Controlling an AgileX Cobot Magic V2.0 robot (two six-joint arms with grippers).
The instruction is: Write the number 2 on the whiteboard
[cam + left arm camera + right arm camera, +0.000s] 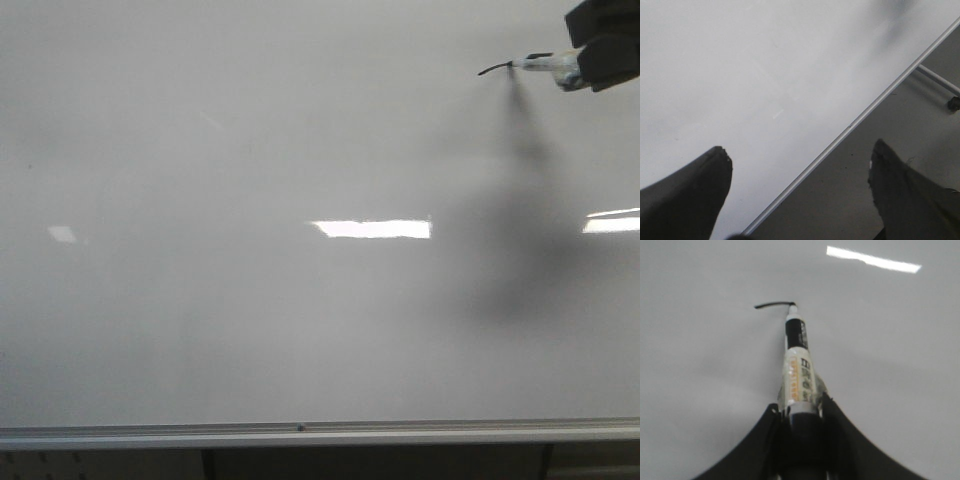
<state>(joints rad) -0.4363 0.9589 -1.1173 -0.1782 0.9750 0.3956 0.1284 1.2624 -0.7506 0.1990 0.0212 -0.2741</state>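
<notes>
The whiteboard point(250, 330) fills the front view, with a silver strip point(300, 432) along its lower edge. At the top right, my right gripper point(590, 55) is shut on a white-and-black marker point(548, 66). The marker's tip touches the board at the end of a short curved dark stroke point(493, 69), all that shows of the number 2. The right wrist view shows the marker point(798, 370) clamped between the jaws of the right gripper point(799, 407) and the stroke point(772, 304) at its tip. My left gripper point(797, 150) is open and empty over the board's lower edge point(850, 131).
Bright rectangular light reflections point(372, 229) lie across the board's middle. The right arm's shadow point(515, 250) falls below the marker. Past the board's edge, the left wrist view shows grey floor and a stand leg with a wheel point(954, 103).
</notes>
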